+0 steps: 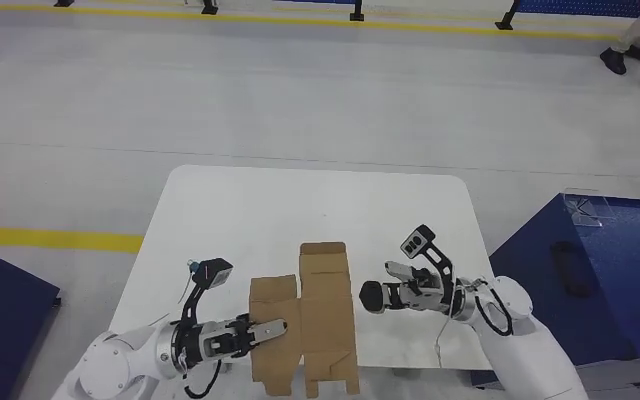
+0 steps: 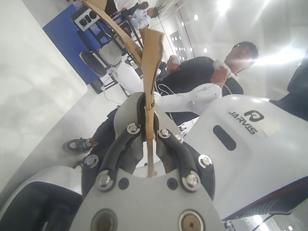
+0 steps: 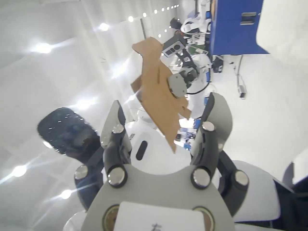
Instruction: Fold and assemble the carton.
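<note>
The right gripper (image 3: 166, 102) has its jaws spread wide, gripping nothing. Just beyond the gap between them hangs the flat brown carton (image 3: 156, 85), tilted, with its lower corner clear of both jaws. The left gripper (image 3: 178, 86) is clamped onto the carton's far edge. A blue cabinet (image 3: 238, 17) stands well behind the carton.
</note>
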Controlling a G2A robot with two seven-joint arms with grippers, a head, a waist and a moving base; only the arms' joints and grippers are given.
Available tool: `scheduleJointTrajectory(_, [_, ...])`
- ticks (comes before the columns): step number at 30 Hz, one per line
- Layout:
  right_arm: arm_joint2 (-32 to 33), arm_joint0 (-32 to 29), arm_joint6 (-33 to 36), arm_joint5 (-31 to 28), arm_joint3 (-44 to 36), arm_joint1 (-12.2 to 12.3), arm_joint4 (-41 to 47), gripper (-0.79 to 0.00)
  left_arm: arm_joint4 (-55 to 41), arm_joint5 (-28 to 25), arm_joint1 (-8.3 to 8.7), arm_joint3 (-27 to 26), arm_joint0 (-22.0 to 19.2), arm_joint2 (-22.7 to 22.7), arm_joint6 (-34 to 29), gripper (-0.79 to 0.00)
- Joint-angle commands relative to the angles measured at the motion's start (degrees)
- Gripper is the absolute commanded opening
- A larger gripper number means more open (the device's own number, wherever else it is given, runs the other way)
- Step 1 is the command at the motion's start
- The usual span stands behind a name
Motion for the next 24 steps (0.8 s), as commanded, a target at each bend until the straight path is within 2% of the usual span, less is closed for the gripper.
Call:
scheduleJointTrajectory(1, [-0.36,0.7,0.28,-0.09,-0.36,-0.22,1.61,0.0,2.83,-2.05,0.03,-0.64,0.83,-0.13,0.41,-0.785])
scheduleJointTrajectory(4, [-1.03,1.39,-0.47,-1.1,-1.88,-0.4,-0.02,-0.022,5.64,-1.95,0.0,-1.12,1.83,0.33,2.1,-0.785])
scheduleJointTrajectory(5, [-1.22,1.6,-1.17,-1.72,-2.5,-0.41,-1.77,-0.237,6.37,-1.82,-0.02,-1.12,1.95,0.53,2.51,-0.785])
scheduleJointTrajectory(6, [-1.42,1.73,-2.04,-2.36,-3.07,-0.43,-3.46,-0.379,6.88,-1.72,-0.03,-1.15,2.06,0.81,2.8,-0.785])
scheduleJointTrajectory(7, [-1.8,1.79,-2.78,-2.75,-3.7,-0.45,-5.13,-0.431,7.4,-1.61,-0.05,-1.15,2.12,1.07,3.01,-0.785])
scheduleJointTrajectory(8, [-2.26,1.83,-3.33,-2.79,-4.15,-0.5,-6.29,-0.539,8.02,-1.56,-0.05,-1.18,2.12,1.26,3.17,-0.785])
scheduleJointTrajectory(9, [-2.67,2.0,-3.97,-2.85,-4.48,-0.55,-7.47,-0.739,8.46,-1.58,-0.07,-1.2,2.16,1.47,3.45,-0.785])
scheduleJointTrajectory(10, [-2.93,2.15,-5.03,-3.12,-4.66,-0.61,-8.42,-0.785,8.72,-1.61,-0.08,-1.21,2.21,1.67,3.74,-0.785])
scheduleJointTrajectory(17, [-5.02,2.85,-7.0,-2.62,-5.66,-0.96,-11.73,-0.785,10.26,-1.41,-0.07,-1.51,2.39,2.37,4.97,-0.785])
scheduleJointTrajectory(24, [-5.84,3.42,-7.86,-1.92,-5.16,-1.3,-10.87,-0.785,10.49,-1.69,0.0,-1.2,2.16,2.8,5.07,-0.785])
